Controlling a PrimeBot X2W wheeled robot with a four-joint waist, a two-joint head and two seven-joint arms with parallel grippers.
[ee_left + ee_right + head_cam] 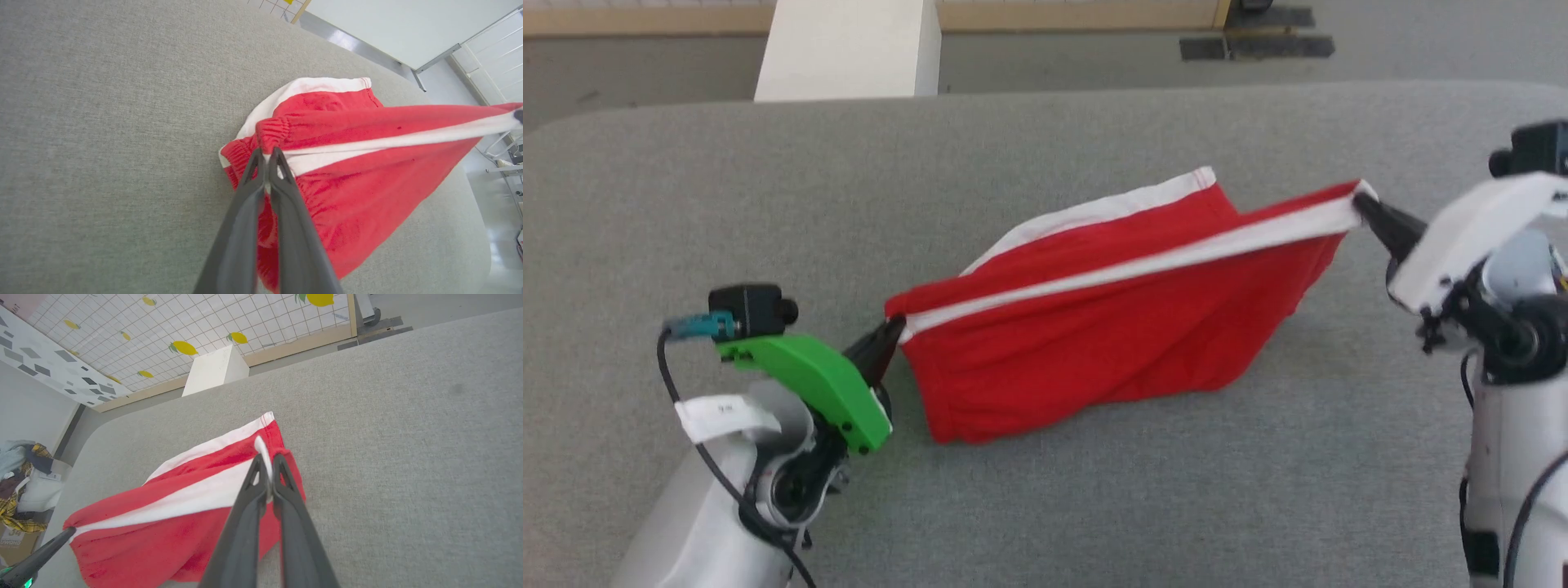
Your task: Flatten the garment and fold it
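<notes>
Red garment [1111, 343] hung stretched between both grippers, its lower folds resting on the grey fabric surface [1094, 506]. Its long axis ran along the white stripe, from near left to far right. Left gripper [893, 330] was clamped on the waistband corner, and right gripper [1364, 206] pinched the hem corner. Count: one garment, two grippers, each at its own end.

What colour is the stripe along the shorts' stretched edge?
White stripe on red shorts; head view shows it best.

Lab mock-up — lemon-tile wall [204, 326]
</notes>
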